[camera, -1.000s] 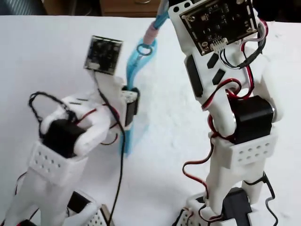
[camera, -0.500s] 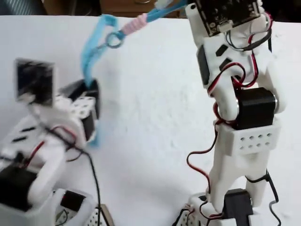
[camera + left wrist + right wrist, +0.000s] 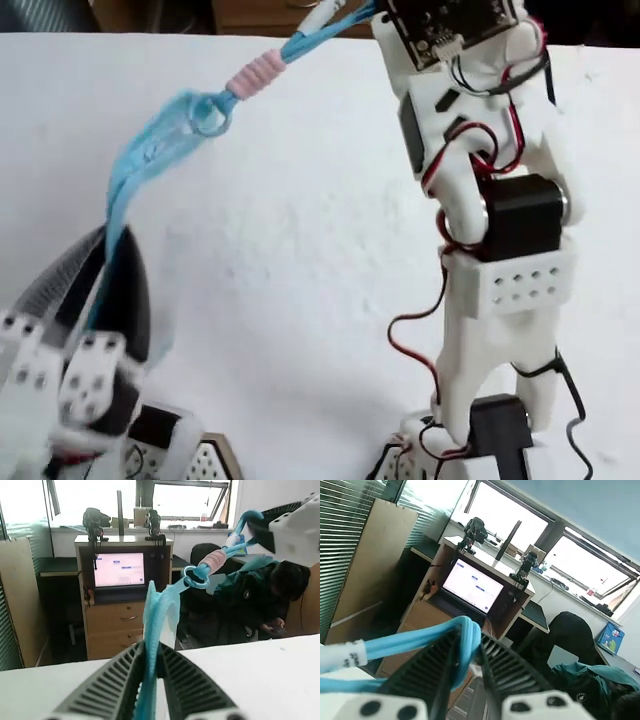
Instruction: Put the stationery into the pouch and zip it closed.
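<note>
The left gripper [image 3: 151, 655] is clamped on one end of the blue pouch [image 3: 150, 155], held stretched above the white counter [image 3: 300, 250], while its blue strap [image 3: 410, 639] is pinched tight in the right gripper [image 3: 466, 645].

The high camera looked steeply down, close above the arms and white surface [image 3: 300, 250]. The left wrist camera sighted level along the left end effector [image 3: 151, 652] toward a distant monitor [image 3: 119, 570]. The right wrist camera, tilted upward along the right end effector [image 3: 466, 630], faced that monitor too. High and left wrist views shared the pouch [image 3: 150, 160] and strap [image 3: 255, 72].
</note>
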`<state>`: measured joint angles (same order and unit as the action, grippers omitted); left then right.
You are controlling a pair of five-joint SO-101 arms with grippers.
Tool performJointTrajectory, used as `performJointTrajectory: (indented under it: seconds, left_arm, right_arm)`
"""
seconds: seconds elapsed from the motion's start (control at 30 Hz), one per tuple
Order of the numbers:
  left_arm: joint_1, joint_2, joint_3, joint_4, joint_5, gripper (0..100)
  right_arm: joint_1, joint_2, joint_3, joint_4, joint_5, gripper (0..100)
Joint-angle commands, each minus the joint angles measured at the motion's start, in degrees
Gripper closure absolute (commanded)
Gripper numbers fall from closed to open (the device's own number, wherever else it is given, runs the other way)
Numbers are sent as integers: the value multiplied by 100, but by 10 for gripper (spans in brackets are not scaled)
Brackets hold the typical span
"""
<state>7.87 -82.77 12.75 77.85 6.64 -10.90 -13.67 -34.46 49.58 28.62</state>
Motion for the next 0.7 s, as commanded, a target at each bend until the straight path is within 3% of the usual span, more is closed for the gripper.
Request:
performJointTrajectory:
  seconds: [0.0,0.27,0.67]
  left_arm:
    - [-13,-198,-607,132,-18,976]
    - [-22,-163,-1099,211,-18,976]
    - [-22,-92,-1354,185,-18,976]
  right_arm:
    - [242,180,-35,-277,-18,981]
    - [268,497,-53,-409,9,981]
    - [1305,1226,-70,-734,-18,981]
